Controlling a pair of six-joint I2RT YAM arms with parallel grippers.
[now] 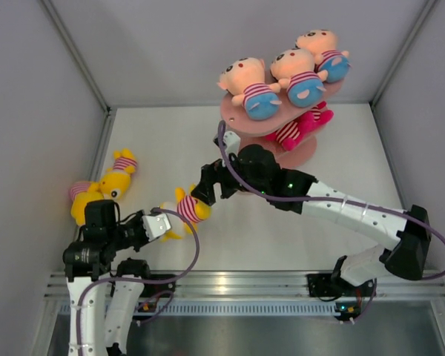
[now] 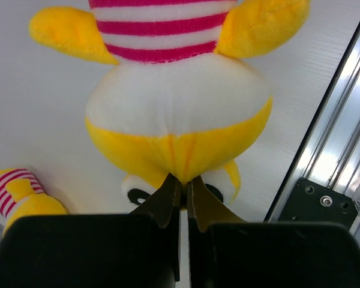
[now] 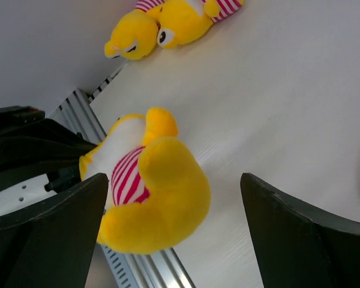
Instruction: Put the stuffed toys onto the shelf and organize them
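We record a yellow plush doll (image 1: pixel 185 210) over the near-left part of the white worktop (image 1: pixel 282 237). It is soft and rounded, with short-pile fabric, a white muzzle, a pink-and-white striped shirt and stubby yellow limbs.

The left fingers (image 2: pixel 162 201) are dark, tapered wedges. They are closed to a hairline gap and pinch a fold of yellow plush on the head, between the eyes. The doll is lifted clear of the worktop.

The right fingers (image 3: pixel 300 240) are broad, matte black and spread wide apart. The doll sits in the gap, close against one finger and well apart from the other. We cannot tell whether that near finger touches it.

Two more yellow dolls (image 3: pixel 162 27) of the same fabric lie together against the left wall, well apart from the held one.

The shelf (image 1: pixel 241 122) stands at the far side of the worktop, with smooth pink oblong boards that have rounded ends. Three peach-faced dolls (image 1: pixel 248 85) in striped shirts and blue shorts lie side by side on its top board. The magenta-limbed dolls (image 1: pixel 300 126) lie on the board beneath, partly hidden.

A ribbed aluminium rail (image 1: pixel 245 285) runs along the near edge of the worktop.
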